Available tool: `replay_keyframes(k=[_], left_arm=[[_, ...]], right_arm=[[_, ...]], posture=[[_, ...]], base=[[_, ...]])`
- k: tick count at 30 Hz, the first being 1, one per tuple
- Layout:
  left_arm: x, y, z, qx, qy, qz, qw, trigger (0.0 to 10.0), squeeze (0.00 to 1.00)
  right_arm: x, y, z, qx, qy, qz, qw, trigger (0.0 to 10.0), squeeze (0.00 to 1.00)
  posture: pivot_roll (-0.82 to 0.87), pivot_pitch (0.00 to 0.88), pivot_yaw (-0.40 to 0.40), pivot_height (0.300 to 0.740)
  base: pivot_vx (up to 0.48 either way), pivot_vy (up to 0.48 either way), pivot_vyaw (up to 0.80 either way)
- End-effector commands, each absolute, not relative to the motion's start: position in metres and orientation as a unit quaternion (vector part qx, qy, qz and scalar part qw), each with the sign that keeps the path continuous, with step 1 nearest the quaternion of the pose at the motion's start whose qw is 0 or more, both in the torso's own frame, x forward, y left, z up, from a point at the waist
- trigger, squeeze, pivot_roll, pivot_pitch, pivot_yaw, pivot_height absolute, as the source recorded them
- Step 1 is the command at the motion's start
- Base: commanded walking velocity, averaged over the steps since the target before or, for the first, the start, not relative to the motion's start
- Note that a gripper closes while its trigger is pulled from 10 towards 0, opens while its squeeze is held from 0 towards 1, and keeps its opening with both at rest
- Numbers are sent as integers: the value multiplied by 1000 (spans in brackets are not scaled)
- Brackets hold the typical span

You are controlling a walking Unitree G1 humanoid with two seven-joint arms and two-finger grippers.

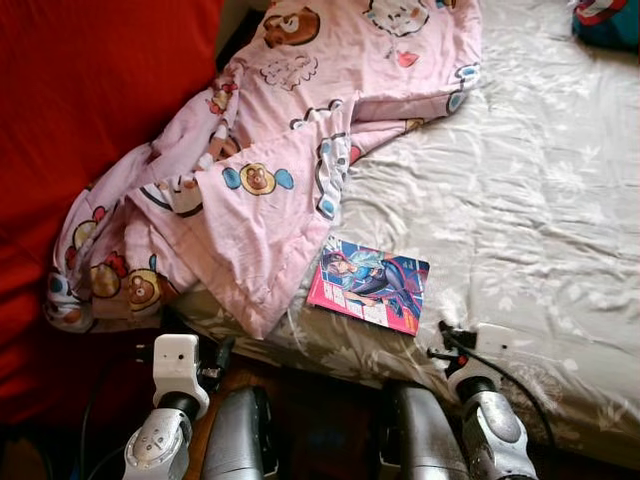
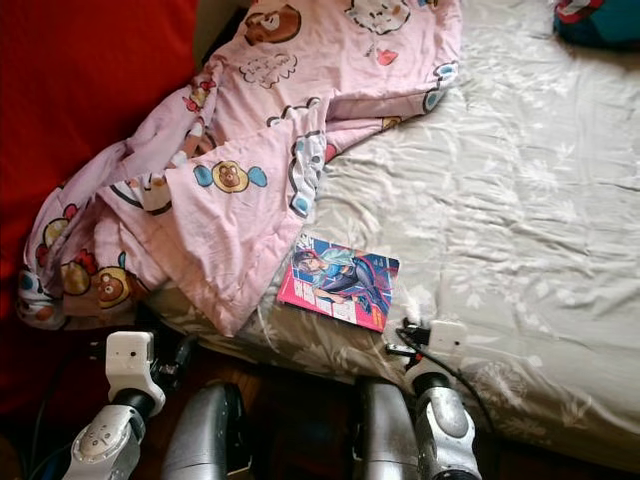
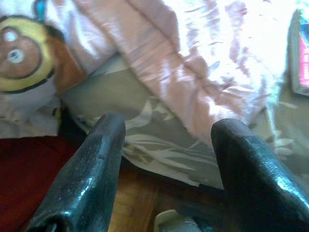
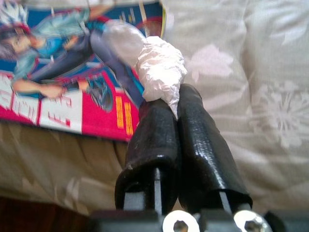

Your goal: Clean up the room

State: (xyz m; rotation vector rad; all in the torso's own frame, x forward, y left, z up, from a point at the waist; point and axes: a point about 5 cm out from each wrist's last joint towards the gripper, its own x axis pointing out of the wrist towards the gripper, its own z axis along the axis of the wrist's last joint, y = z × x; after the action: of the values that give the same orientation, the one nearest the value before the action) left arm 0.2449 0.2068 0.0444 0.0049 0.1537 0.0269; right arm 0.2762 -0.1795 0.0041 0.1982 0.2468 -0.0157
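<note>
Both silver arms reach forward from the near edge of the scene. The left gripper (image 3: 166, 164), on the near left, has its two black fingers (image 3: 84, 179) spread wide apart with nothing between them. The right gripper (image 4: 176, 104), on the near right, has its fingers (image 4: 154, 145) pressed together, pinching a crumpled white wad (image 4: 161, 67) at their tips.

A comic book (image 1: 369, 284) lies on the bed (image 1: 540, 200) near its front edge. A blanket (image 1: 270, 160) (bunched, spilling over the edge) lies left of it.
</note>
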Motion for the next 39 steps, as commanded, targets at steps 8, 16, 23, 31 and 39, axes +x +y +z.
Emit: replay_keyframes(k=[8,16,23,31,39], left_arm=[[223,251,37,12,104,92,990,10000,0],[179,247,-2,25,225,24,974,10000,0],[157,231,-44,7,345,-30,938,10000,0],[157,204,-68,-16,368,-57,928,10000,0],[160,218,-68,-55,334,9,941,10000,0]], right_arm=[[261,-185,-11,75,166,-4,983,10000,0],[245,-196,-24,67,197,-33,978,10000,0],[241,-195,-29,69,209,-35,975,10000,0],[233,-203,-38,73,242,-59,966,10000,0],[229,-207,-44,70,268,-66,959,10000,0]], posture=[[21,201,-9,673],[22,194,15,713],[23,189,15,740],[-2,181,3,740],[-7,168,-4,740]], base=[[0,0,0],[0,0,0],[0,0,0],[0,0,0],[0,0,0]])
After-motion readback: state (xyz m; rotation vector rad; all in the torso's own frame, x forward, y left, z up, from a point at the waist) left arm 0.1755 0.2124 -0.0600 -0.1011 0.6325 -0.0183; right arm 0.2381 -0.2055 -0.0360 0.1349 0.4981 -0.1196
